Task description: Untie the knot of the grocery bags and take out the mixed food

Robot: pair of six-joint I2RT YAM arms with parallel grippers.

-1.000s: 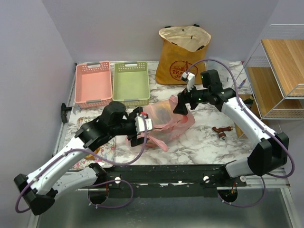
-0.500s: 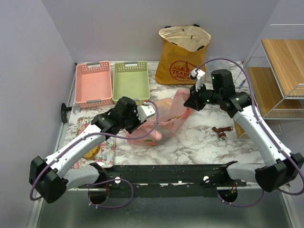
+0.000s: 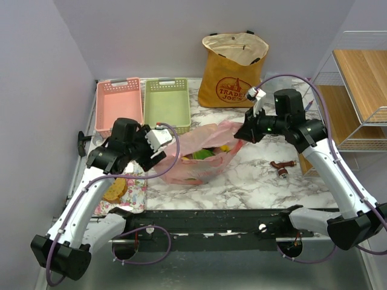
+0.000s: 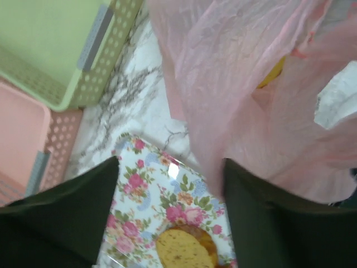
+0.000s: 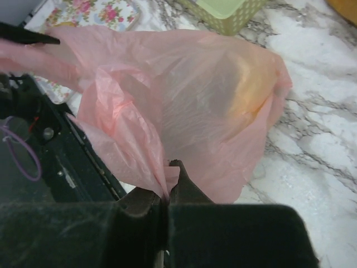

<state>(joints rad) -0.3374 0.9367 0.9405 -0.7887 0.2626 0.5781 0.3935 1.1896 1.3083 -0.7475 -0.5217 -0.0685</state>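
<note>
Marble bench carries the pink bag: right pincer clamps its three o'clock edge, left pincer gapes at nine, gripping nothing. Likely the mouth-opening step; next needs reaching the food.

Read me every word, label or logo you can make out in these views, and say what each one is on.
"TRADER JOE'S": red round logo on the front of the yellow tote, top view; any finer print inside the logo is too small to read.
Pink bag, pink basket, green basket, floral tray: no text visible.
Both wrist views: nothing to read.
</note>
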